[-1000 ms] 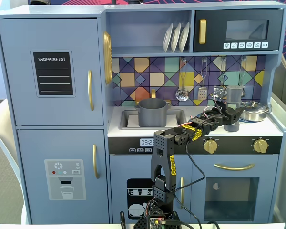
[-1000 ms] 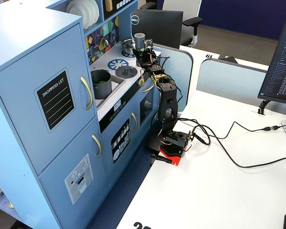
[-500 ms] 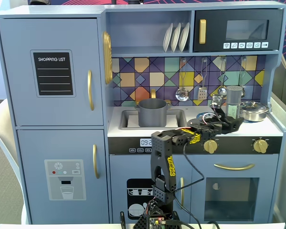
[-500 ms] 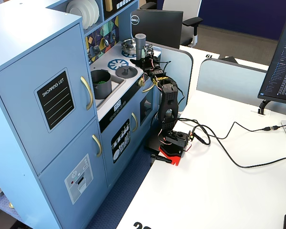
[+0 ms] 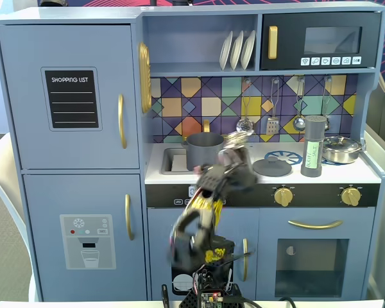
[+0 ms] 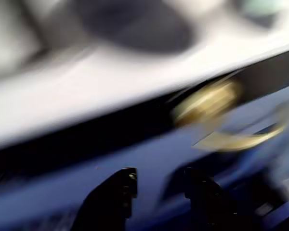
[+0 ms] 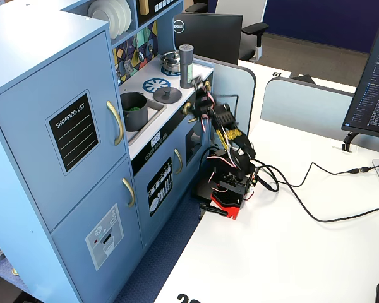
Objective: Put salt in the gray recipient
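The salt [image 5: 313,146] is a tall gray shaker with a pale green label, standing upright on the right of the white counter. It also shows in a fixed view [image 7: 186,65]. The gray recipient [image 5: 203,151] is a dark pot at the sink on the left, seen with green inside in a fixed view [image 7: 134,108]. My gripper [image 5: 236,144] is blurred, raised in front of the counter edge between pot and salt, apart from both. In the wrist view my gripper [image 6: 156,175] is open and empty, facing the blue cabinet front below the counter.
A flat gray lid with a knob [image 5: 273,167] lies on the counter between pot and salt. A shiny silver pan [image 5: 342,149] sits at the far right. Gold knobs [image 5: 283,196] line the black panel. Utensils [image 5: 273,122] hang on the back wall. Cables [image 7: 316,211] trail over the white table.
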